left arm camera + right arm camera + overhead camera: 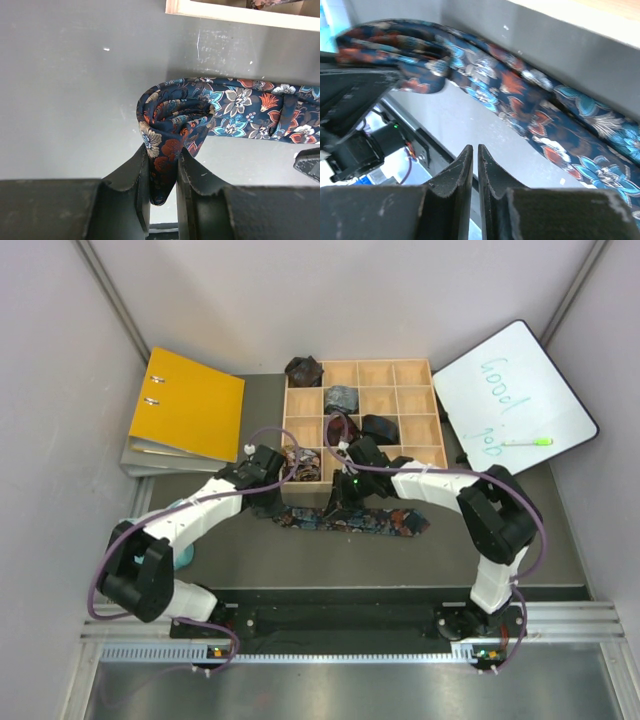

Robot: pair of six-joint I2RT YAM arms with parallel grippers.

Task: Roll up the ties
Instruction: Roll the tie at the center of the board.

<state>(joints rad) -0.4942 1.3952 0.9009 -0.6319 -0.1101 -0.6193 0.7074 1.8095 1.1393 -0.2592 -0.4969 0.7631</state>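
A navy floral tie [385,523] lies stretched along the dark table just in front of the wooden grid box [410,375]. Its left end is curled into a loose roll [172,112]. My left gripper [162,152] is shut on the lower fold of that roll. The flat remainder [260,112] runs off to the right. My right gripper [475,148] hovers over the tie's middle [520,95], shut with nothing between its fingers. In the box sit small rolled ties: a dark maroon one [303,370], a grey-blue one [341,397], a black one [380,427] and a brown-patterned one [300,462].
A yellow binder [188,405] lies at the back left on a grey folder. A whiteboard [512,395] with a green marker [528,441] leans at the back right. The box's wooden front wall [240,15] stands close behind the tie.
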